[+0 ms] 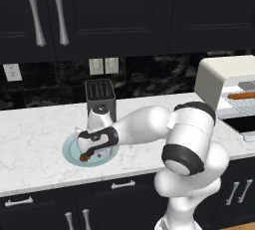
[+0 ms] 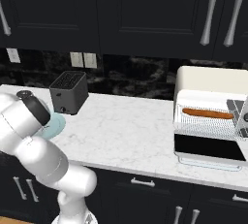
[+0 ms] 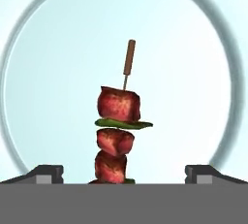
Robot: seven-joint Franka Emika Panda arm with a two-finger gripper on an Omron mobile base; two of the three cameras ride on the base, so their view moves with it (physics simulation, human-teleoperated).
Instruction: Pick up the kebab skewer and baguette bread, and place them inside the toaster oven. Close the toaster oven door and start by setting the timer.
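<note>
Red meat chunks of the kebab skewer (image 3: 117,136) lie on the pale blue plate (image 3: 29,72) between the spread fingers of my gripper (image 3: 123,172). If I close off-centre, I judge the thin stick could roll or slip aside.

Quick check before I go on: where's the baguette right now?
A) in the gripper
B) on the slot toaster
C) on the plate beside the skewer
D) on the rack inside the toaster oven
D: the baguette bread lies on the wire rack inside the open toaster oven; the plate carries just the kebab skewer.
</note>
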